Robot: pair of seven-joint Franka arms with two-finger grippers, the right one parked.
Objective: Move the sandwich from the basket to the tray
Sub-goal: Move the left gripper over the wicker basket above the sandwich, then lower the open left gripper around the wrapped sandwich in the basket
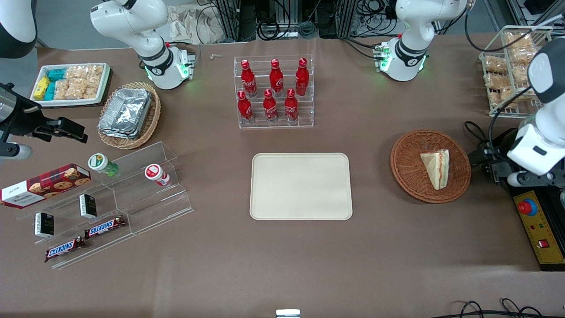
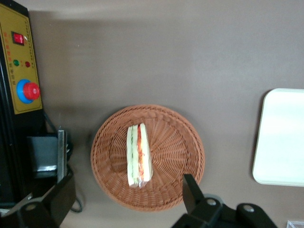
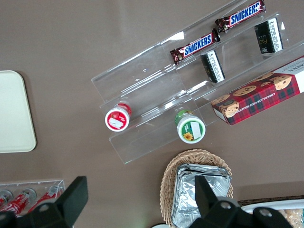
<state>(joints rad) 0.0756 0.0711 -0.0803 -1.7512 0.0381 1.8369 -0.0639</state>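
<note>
The sandwich, a pale bread wedge with red and green filling, lies in the round reddish-brown wicker basket toward the working arm's end of the table. The beige tray lies flat mid-table with nothing on it. My left gripper hovers high beside the basket's edge, at the working arm's end, and touches nothing. In the left wrist view the sandwich rests in the basket, the tray shows at the side, and the gripper is open with its fingers wide apart above the basket rim.
A yellow control box with a red button sits by the gripper at the table edge. A wire rack of snacks stands farther from the camera. A rack of red bottles stands farther back than the tray. Clear acrylic steps with snacks are toward the parked arm's end.
</note>
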